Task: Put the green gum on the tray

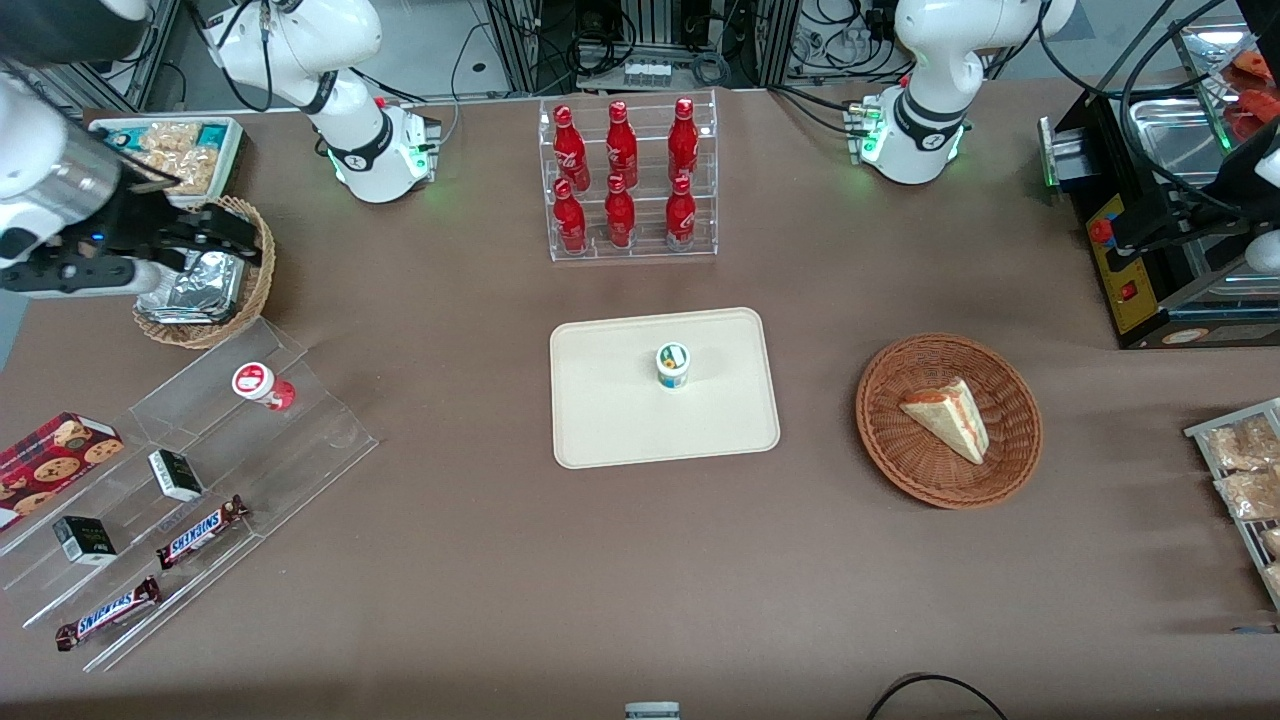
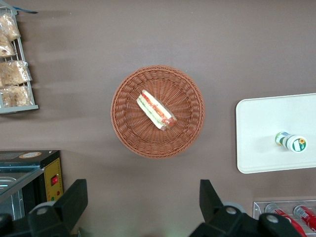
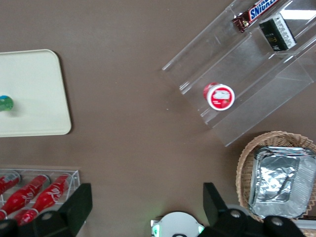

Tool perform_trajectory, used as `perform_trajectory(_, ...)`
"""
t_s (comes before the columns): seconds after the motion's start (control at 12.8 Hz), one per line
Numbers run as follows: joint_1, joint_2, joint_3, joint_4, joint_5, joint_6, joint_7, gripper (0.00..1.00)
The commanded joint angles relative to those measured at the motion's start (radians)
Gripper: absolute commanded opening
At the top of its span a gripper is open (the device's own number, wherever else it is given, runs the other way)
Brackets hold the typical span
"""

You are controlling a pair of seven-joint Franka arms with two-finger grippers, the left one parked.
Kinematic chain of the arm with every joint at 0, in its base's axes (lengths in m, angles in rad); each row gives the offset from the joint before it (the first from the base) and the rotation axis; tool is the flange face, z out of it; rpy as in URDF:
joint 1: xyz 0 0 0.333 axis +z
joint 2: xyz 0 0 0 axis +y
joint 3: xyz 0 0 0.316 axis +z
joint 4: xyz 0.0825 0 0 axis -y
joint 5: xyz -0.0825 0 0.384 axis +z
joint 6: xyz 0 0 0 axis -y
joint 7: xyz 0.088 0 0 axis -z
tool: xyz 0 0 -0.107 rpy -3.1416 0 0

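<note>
The green gum (image 1: 673,365) stands upright on the tray (image 1: 620,425), a little farther from the front camera than the tray's middle. It is a small white canister with a green-and-white lid. It also shows in the left wrist view as the green gum (image 2: 291,142) on the tray (image 2: 266,148), and in the right wrist view as the green gum (image 3: 5,103) on the tray (image 3: 29,84). My gripper (image 1: 225,240) hangs high toward the working arm's end of the table, beside a small wicker basket and well apart from the tray. The gripper (image 3: 145,202) is open and holds nothing.
A red-lidded canister (image 1: 262,385) sits on a clear stepped stand (image 1: 300,440) with Snickers bars (image 1: 200,532) and small boxes. A wicker basket (image 1: 245,300) holds a foil pack. A rack of red bottles (image 1: 625,180) stands farther back. A sandwich basket (image 1: 890,440) lies toward the parked arm's end.
</note>
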Motion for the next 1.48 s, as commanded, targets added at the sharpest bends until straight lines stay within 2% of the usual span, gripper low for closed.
perform_trajectory(0.0, -0.070, -0.023, 0.009, -0.010, -0.012, -0.025, -0.070, 1.00)
perform_trajectory(0.31, -0.136, -0.019, 0.040, -0.007, -0.020, -0.035, -0.088, 1.00)
perform_trajectory(0.7, -0.192, 0.070, 0.043, 0.094, -0.015, -0.038, -0.107, 1.00)
perform_trajectory(1.41, -0.178, 0.134, 0.036, 0.167, -0.020, -0.029, -0.095, 1.00)
